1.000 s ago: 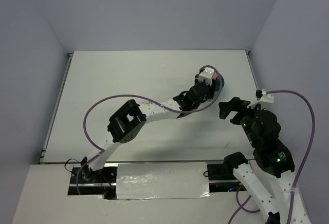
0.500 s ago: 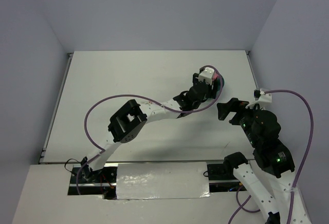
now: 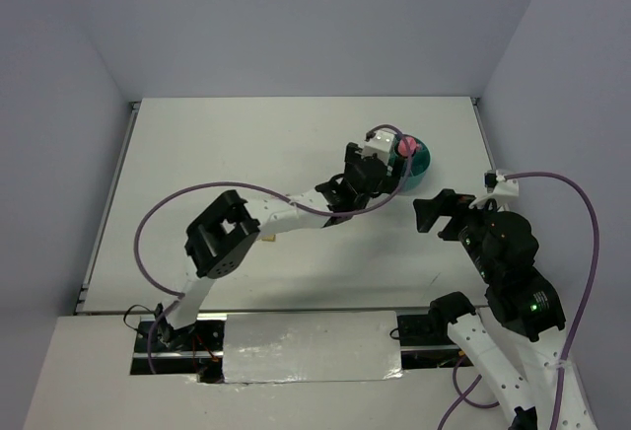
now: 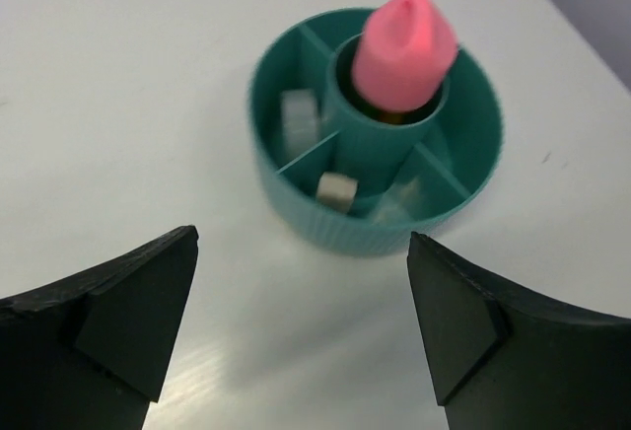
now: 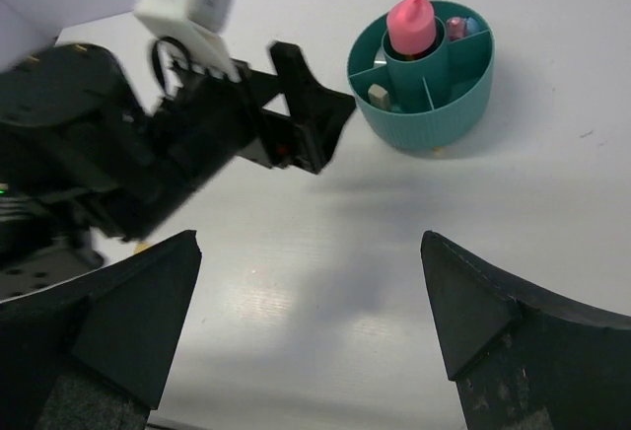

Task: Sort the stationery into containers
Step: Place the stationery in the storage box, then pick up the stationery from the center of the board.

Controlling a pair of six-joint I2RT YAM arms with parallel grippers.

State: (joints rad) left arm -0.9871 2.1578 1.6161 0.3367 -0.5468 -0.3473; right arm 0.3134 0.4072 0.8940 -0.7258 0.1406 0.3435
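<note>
Tub: your teal tub [image 4: 325,238] stands on the far right part of the table [image 4: 118,105].
Pink-capped case [image 4: 404,50]: upright in the centre cup.
Erasers [image 4: 296,119]: you see two, in separate ring compartments.
Left gripper [image 4: 301,243]: jaws wide, empty, near the tub.
Right gripper [image 5: 311,243]: jaws wide, empty, farther off.

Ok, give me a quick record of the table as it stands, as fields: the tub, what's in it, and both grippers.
container: round teal tub, upright on the white table
centre cup: pink-capped case standing in it, cap up
ring compartments: eraser block in one, second eraser block in the next; pink and blue pieces in another
left: left gripper open, empty, facing the tub, not touching it
right: right gripper open, empty, apart from the tub
</note>
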